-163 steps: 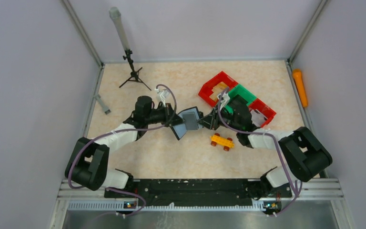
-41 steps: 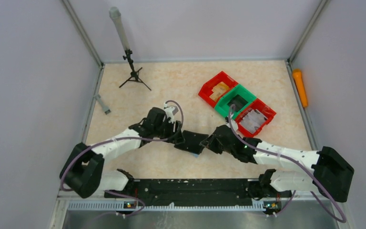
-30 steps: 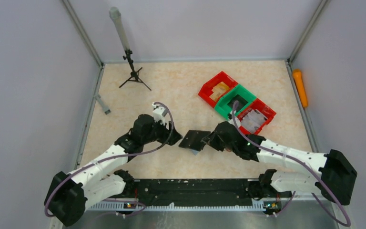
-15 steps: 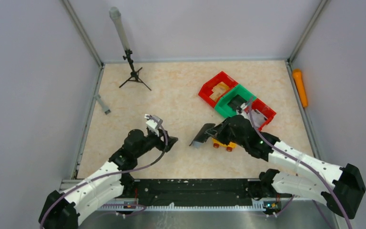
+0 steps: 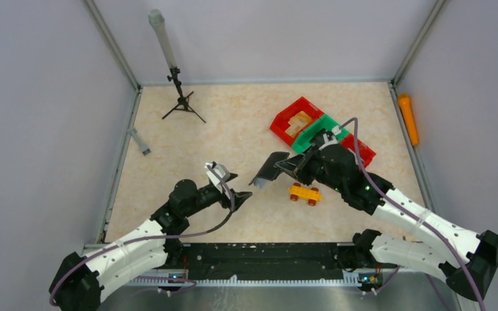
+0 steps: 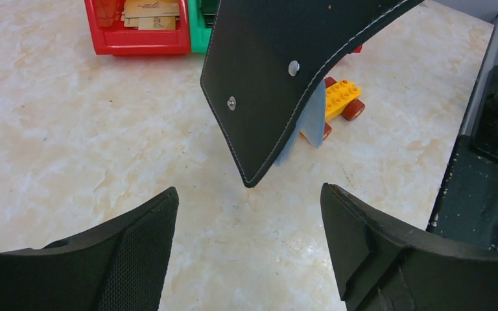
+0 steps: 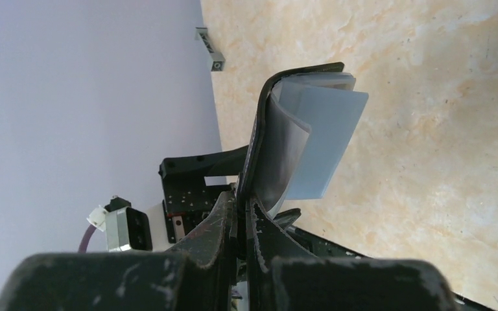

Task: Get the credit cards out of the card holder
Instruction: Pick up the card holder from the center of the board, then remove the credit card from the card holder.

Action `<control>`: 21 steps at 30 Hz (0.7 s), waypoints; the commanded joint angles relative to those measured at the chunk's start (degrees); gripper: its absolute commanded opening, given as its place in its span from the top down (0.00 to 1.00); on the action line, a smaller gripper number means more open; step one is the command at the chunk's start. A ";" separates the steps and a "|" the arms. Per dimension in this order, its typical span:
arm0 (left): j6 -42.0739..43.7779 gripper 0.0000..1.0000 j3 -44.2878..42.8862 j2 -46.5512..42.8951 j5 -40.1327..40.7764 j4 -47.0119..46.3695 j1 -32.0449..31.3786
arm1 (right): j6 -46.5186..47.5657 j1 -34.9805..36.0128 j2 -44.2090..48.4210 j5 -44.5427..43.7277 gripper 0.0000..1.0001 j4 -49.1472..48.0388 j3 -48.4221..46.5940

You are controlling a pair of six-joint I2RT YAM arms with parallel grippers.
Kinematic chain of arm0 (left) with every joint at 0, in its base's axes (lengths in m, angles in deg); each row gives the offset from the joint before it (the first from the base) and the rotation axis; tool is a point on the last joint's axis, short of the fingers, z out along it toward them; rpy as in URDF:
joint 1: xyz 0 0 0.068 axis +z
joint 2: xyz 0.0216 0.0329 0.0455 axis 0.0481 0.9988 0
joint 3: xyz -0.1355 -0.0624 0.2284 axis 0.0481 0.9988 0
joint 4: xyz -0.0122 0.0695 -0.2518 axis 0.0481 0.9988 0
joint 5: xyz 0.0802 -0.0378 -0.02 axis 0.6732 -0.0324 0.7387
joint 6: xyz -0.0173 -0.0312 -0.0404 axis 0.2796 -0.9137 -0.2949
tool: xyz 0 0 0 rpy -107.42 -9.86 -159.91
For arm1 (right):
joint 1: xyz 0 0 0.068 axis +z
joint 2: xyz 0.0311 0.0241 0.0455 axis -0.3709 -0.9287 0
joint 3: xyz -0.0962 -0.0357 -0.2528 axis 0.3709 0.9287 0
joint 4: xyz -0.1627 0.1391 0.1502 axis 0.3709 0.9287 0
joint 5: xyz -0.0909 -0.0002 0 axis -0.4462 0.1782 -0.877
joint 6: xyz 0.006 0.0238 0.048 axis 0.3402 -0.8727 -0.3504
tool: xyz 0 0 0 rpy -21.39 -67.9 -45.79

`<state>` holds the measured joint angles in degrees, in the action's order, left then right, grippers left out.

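At the overhead frame's centre, the right gripper (image 5: 296, 167) clamps the card holder (image 5: 272, 170) by one edge, clear of the table (image 5: 188, 142). The right wrist view reveals a pale blue sheet (image 7: 327, 139) curling out, barely seen from above. The left gripper (image 5: 235, 186) spreads wide at lower left, with bare tabletop beyond.

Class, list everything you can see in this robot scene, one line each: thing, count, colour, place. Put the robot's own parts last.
card holder: 1, black, held in the air over mid-table
pale sheets: count unclear, blue-grey, poking out of the card holder
toy brick car: 1, yellow-orange with red wheels, on the table by the right arm
red bins: 2, red, far right, flanking the green bin
green bin: 1, green, between them
tripod stand: 1, black with grey tube, far left corner
bar: 1, grey, left table edge
cylinder: 1, orange, right rail
table: 1, beige marble
left pincer: 1, black, open, empty
right pincer: 1, black, shut on the card holder
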<state>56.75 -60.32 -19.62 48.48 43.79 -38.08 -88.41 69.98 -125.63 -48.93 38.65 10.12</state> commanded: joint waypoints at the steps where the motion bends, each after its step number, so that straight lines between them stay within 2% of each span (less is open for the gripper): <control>1: 3.23 0.18 -1.25 2.30 0.78 -4.29 -1.12 | -1.68 -0.48 0.98 2.83 1.00 -3.62 -2.74; 7: 3.68 0.20 -2.93 6.02 2.14 -5.40 -1.60 | -3.78 -0.43 0.97 5.41 1.00 -6.91 -0.81; 13: 5.19 0.31 -6.00 10.73 1.27 -5.42 -1.88 | -4.98 -0.48 0.52 6.94 1.00 -8.88 0.34; 14: 5.44 0.38 -6.40 11.39 1.46 -5.26 -1.97 | -5.04 -0.48 0.48 7.05 1.00 -9.02 0.48; 17: 6.23 0.70 -7.88 12.70 1.68 -3.71 -1.96 | -5.07 -0.47 0.59 6.79 1.00 -8.84 0.77; 19: 7.04 0.84 -8.77 12.65 0.04 -2.65 -1.99 | -4.69 -0.44 0.65 6.11 1.00 -8.39 1.17; 21: 7.01 0.95 -8.88 12.14 -0.67 -1.87 -1.96 | -3.95 -0.48 0.69 3.11 0.88 -6.71 1.51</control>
<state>62.28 -66.29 -6.88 49.66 42.67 -39.79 -92.39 69.96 -125.65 -43.84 33.12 11.17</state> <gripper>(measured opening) 0.130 0.045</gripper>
